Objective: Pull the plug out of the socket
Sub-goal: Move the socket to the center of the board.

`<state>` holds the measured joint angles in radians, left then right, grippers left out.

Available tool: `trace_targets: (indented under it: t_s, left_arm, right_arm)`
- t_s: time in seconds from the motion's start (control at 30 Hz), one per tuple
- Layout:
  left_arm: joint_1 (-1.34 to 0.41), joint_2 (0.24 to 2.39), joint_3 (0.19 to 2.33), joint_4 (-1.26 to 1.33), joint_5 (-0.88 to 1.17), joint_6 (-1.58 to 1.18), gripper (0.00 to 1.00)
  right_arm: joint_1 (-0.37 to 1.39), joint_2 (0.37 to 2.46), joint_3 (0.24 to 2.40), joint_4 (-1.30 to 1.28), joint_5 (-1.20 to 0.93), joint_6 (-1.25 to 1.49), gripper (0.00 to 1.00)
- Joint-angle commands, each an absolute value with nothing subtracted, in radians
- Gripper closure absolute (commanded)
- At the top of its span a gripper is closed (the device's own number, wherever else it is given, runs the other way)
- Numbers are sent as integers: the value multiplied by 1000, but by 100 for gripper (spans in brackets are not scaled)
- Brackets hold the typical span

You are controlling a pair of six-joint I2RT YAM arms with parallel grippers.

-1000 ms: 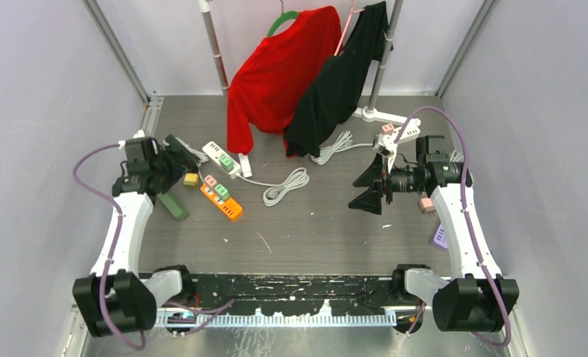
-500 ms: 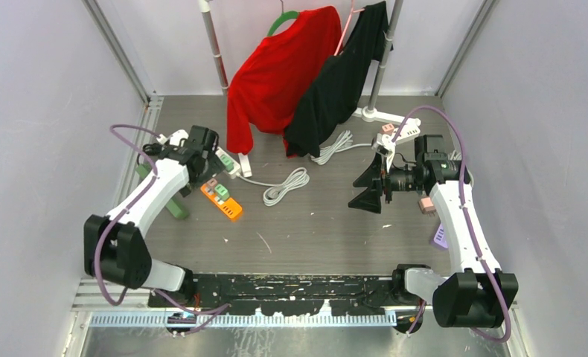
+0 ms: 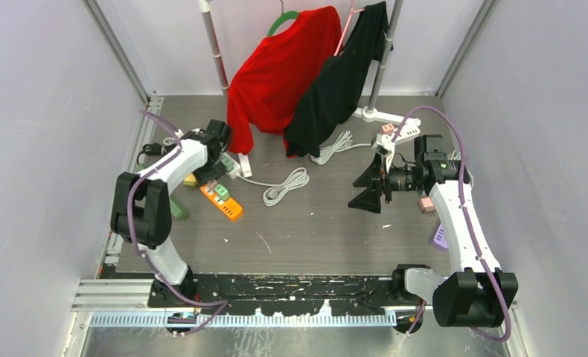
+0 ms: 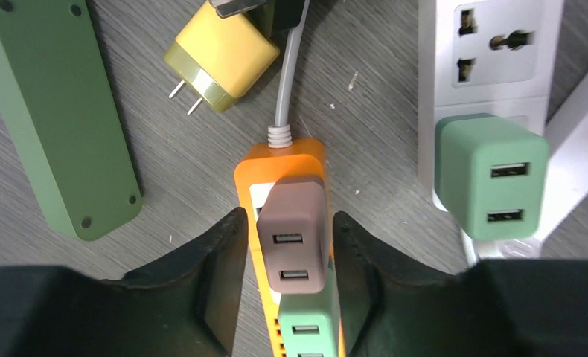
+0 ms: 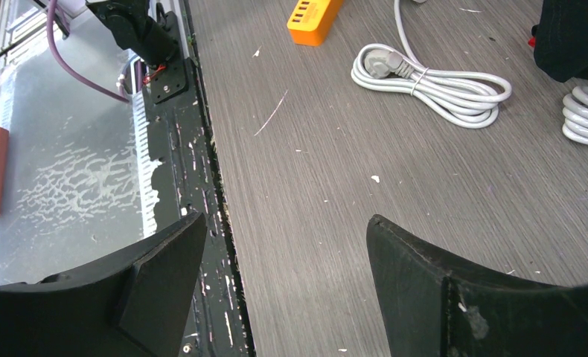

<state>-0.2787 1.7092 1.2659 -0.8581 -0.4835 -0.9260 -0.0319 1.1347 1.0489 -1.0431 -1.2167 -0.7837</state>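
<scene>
Straddling the brown plug [image 4: 294,238], the left fingers [image 4: 215,275] stand close on either side of it; whether they already pinch it I cannot tell; the plug sits fully seated in the orange power strip [image 4: 280,160] at the far left of the tabletop [image 3: 313,223], so the pull itself is not yet done; the right fingers [image 5: 164,260] hang spread wide, holding nothing, well apart at the right.

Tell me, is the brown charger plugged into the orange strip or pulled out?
Plugged in: the brown charger sits seated on the orange strip, its prongs hidden, between the left gripper's fingers.
</scene>
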Motion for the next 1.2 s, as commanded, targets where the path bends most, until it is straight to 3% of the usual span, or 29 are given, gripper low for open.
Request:
trace_targets:
  t_s: [0.0, 0.1, 0.13, 0.23, 0.37, 0.67, 0.83, 1.17]
  left_arm:
    - [-276, 1726, 1291, -871, -526, -925, 56]
    - [-276, 1723, 1272, -853, -520, -928, 59]
    - [-275, 1720, 1266, -844, -514, -928, 62]
    - [-275, 1706, 1243, -830, -479, -932, 86]
    - [-275, 1666, 1192, -772, -375, -919, 94]
    - [-306, 1350, 942, -606, -139, -1035, 96]
    - [-431, 1170, 816, -495, -145, -1220, 95]
    - [-756, 1253, 831, -450, -276, -1519, 93]
  right_arm:
    - [-26, 1134, 1052, -1020, -1234, -788, 16]
    - [-26, 1135, 1051, -1020, -1233, -787, 16]
    - [-26, 1135, 1051, -1020, -1233, -788, 16]
    - [-27, 1135, 1050, -1020, -1232, -788, 16]
    - [-26, 1137, 1051, -1019, -1232, -788, 16]
    - [-25, 1135, 1049, -1019, -1235, -788, 16]
    - [-25, 1135, 1049, -1018, -1236, -787, 16]
    - [-25, 1141, 1045, -1013, -1229, -784, 16]
